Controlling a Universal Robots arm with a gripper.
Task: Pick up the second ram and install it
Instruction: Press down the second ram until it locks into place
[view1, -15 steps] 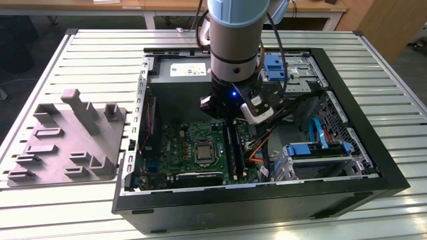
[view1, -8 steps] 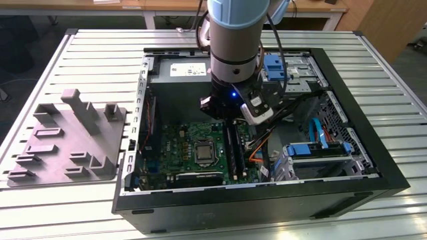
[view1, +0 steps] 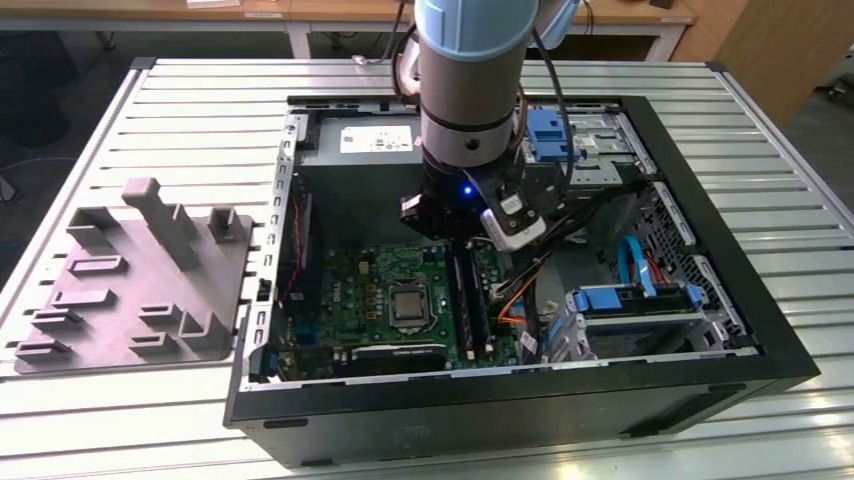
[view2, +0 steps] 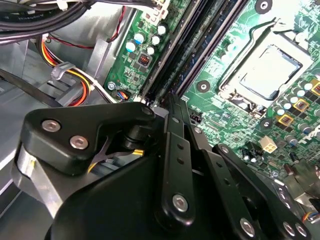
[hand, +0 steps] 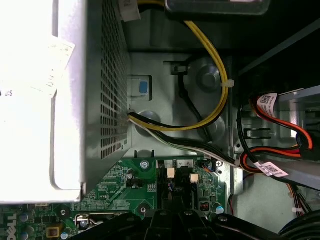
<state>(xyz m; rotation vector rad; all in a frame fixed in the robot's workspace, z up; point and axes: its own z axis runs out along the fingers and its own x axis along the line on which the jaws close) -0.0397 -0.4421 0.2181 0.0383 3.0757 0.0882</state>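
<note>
Exterior view puts my gripper (view1: 462, 245) low inside the open computer case (view1: 534, 405), hanging straight down over the memory slots on the motherboard (view1: 354, 290), just to the exterior view's right of the CPU socket (view1: 404, 303). I come at it vertically because the slots open upward and a board can only enter along that line.

In the second wrist view my gripper (view2: 172, 100) has its two black fingers (view2: 176, 150) drawn together into one narrow tip, right at the near end of the slot bank. From that tip a long dark strip runs away between the slot walls; I take it for the second ram (view2: 197, 45), standing edge-up in the slot bank, parallel to the socket (view2: 267, 70). The exterior view shows the same dark line (view1: 463, 295) under my wrist. The tips do not pinch its top edge; whether they rest on it is hidden by my own linkage, and I cannot say if the board is fully seated.

In the first wrist view the perforated power supply cage (hand: 107, 75) and a yellow cable bundle (hand: 217, 75) sit beyond the board's edge, clear of my tip. The grey parts fixture (view1: 134, 270) lies on the slatted table (view1: 200, 90), right beside the case.
</note>
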